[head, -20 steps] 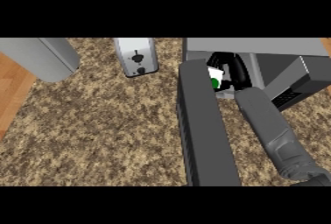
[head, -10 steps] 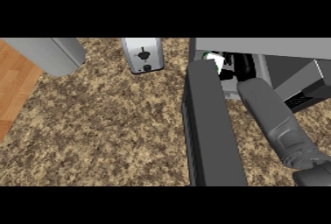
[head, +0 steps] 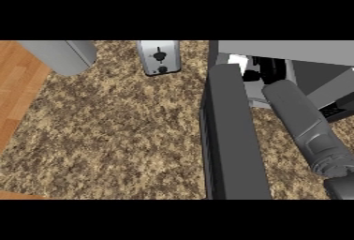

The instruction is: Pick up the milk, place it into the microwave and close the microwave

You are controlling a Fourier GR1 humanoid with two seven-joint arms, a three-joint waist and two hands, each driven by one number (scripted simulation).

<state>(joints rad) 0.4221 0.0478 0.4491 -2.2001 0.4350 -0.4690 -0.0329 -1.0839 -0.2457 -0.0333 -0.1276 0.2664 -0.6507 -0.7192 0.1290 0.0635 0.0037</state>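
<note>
Our right hand (head: 266, 70) is deep in the microwave (head: 276, 49), its forearm (head: 304, 122) running up from the lower right. The hand shows as a dark shape just beyond the forearm's end, and we cannot tell whether it is curled on anything. A white patch, probably the milk (head: 239, 61), lies just left of the hand, inside the cavity near the door side. The open door (head: 232, 136) stands beside our forearm, on its left. We judge the closing move depends on clearing the arm first. Our left hand is out of sight.
</note>
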